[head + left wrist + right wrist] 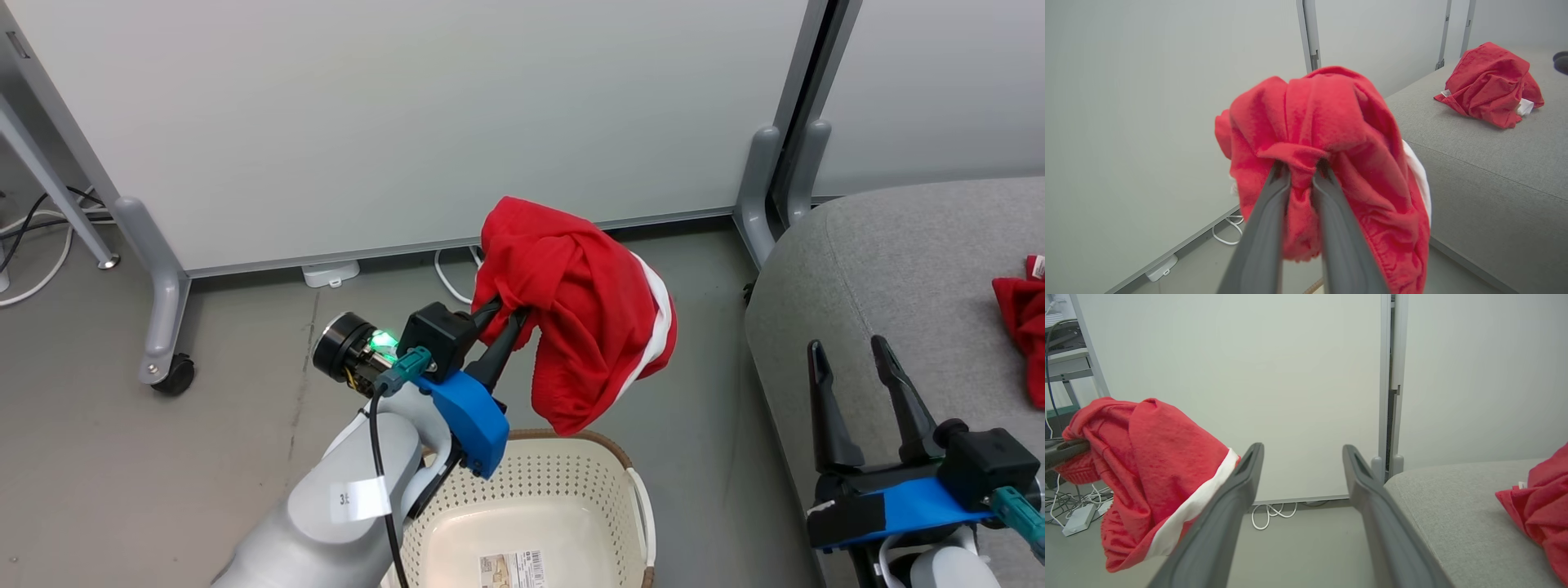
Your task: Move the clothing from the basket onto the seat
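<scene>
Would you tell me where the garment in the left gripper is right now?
The garment hangs from the left gripper at the head view's centre, above the far rim of the basket and left of the grey seat.

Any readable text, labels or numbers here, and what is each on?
"3", next character cut off: white tag on the left forearm.
Paper label on the basket floor: barcode and print, too small to read.
Small white tag on the red garment on the seat: too blurred to read.
</scene>
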`<state>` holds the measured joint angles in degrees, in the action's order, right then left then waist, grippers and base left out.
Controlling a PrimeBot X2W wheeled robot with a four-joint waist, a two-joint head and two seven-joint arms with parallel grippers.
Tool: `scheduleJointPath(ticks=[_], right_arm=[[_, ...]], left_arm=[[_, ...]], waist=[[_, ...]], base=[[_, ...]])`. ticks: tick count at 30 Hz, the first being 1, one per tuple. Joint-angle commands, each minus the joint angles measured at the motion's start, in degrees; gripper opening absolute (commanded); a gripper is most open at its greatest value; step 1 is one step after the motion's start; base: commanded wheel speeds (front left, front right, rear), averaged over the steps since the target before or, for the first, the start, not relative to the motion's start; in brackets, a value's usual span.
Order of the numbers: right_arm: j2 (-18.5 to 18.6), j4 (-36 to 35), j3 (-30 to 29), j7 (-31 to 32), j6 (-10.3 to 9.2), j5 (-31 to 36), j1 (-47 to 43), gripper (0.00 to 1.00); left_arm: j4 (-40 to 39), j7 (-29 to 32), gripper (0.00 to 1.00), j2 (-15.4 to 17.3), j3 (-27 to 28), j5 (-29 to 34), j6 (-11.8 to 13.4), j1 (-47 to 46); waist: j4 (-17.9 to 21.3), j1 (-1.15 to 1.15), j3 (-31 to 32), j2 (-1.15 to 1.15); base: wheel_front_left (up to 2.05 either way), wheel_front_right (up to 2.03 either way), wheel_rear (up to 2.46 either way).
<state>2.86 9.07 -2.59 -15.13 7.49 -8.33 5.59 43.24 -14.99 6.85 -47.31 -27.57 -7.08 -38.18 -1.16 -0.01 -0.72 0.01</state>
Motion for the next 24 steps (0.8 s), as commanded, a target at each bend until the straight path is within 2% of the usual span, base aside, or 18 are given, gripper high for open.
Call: scheduleJointPath(ticks=[1,12,24], right_arm=[[0.0,0.1,0.3,0.0,0.01,0.0,-0.8,1.00],[0.3,1.1,8.5,0.0,0.01,1.4,3.4,1.00],[0.9,7.9,17.9,0.0,0.01,2.7,13.0,1.00]], left_arm=[[-0.3,-0.3,0.00,-0.1,0.2,0.3,0.0,0.6],[-0.7,-0.3,0.00,-0.6,0.2,1.3,-0.3,-0.3],[-1.0,-0.3,0.00,-1.9,-0.5,2.1,-0.5,-2.9]], waist=[[0.0,0.01,0.0,-0.01],[-0.7,0.01,-1.1,-0.01],[-2.5,0.01,-4.1,-0.01]], base=[[0.00,0.00,0.00],[0.00,0.00,0.00],[0.00,0.00,0.00]])
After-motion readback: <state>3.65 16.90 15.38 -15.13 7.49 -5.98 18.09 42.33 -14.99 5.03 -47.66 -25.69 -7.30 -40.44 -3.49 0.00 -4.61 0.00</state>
